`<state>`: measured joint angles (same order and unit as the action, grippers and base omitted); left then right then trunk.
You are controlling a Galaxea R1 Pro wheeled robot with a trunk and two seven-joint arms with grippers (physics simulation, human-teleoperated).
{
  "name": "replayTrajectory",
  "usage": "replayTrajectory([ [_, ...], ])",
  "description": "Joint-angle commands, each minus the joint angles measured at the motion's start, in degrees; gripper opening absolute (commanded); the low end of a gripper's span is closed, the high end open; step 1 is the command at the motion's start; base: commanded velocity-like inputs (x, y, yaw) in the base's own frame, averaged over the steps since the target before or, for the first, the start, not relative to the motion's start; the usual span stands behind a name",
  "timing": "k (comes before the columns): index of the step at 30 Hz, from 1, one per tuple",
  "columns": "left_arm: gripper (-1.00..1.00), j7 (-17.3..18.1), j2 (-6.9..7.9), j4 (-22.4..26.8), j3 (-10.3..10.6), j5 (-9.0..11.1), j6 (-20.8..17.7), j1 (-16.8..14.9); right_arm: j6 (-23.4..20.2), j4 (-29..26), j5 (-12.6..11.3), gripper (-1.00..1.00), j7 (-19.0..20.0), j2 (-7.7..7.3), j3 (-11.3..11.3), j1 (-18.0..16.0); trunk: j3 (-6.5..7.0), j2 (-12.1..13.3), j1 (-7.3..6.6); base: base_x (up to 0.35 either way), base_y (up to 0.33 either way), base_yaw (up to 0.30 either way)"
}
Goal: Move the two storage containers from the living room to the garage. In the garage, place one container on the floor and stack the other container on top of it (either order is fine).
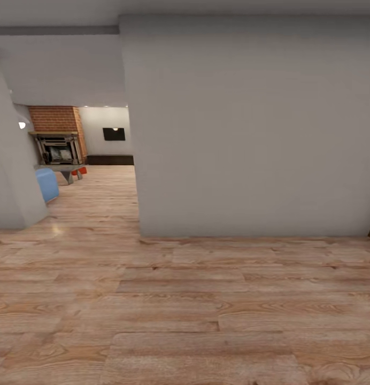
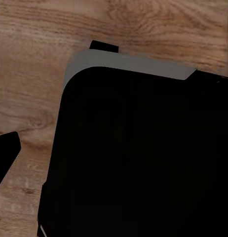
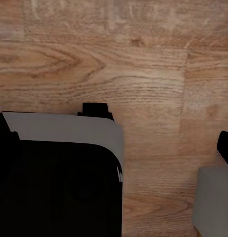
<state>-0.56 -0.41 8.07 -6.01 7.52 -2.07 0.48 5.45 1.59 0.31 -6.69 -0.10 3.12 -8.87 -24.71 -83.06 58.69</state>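
Far off through the opening at the left lies the living room, with its red brick fireplace, a blue sofa end and a low coffee table. Two small red-orange shapes sit by that table and look like the storage containers, too distant to tell more. The left wrist view has a dark piece at the frame edge over wood planks. The right wrist view has a grey and black piece at its edge. Either may be a finger, and neither reveals how the jaws stand.
A broad grey wall stands straight ahead, with a second wall corner at the left and a passage between them. Light wood plank flooring runs underfoot. The robot's black, grey-edged base shows below both wrists.
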Motion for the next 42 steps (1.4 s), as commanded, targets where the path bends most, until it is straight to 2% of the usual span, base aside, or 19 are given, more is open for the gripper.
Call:
replayTrajectory([
  [1, 1.0, -0.1, -0.03, 0.2, -0.3, 0.4, -0.2, 0.1, 0.3, 0.2, 0.0, 1.0, -0.2, 0.01, 0.3, -0.1, -0.05, 0.0, 0.03, 0.323, 0.0, 0.0],
  [9, 1.0, -0.1, -0.03, 0.2, -0.3, 0.4, -0.2, 0.1, 0.3, 0.2, 0.0, 1.0, -0.2, -0.04, 0.3, -0.1, -0.05, 0.0, 0.03, 0.324, 0.0, 0.053],
  [30, 1.0, -0.1, -0.03, 0.2, -0.3, 0.4, -0.3, 0.1, 0.3, 0.2, -0.1, 1.0, -0.2, 0.05, 0.2, -0.1, -0.05, 0.0, 0.03, 0.324, 0.0, 0.262],
  [42, 1.0, -0.1, -0.18, 0.2, -0.4, 0.3, -0.1, 0.1, 0.2, 0.2, -0.2, 1.0, -0.2, 0.09, 0.1, -0.1, -0.05, 0.0, 0.03, 0.324, 0.0, 0.042],
])
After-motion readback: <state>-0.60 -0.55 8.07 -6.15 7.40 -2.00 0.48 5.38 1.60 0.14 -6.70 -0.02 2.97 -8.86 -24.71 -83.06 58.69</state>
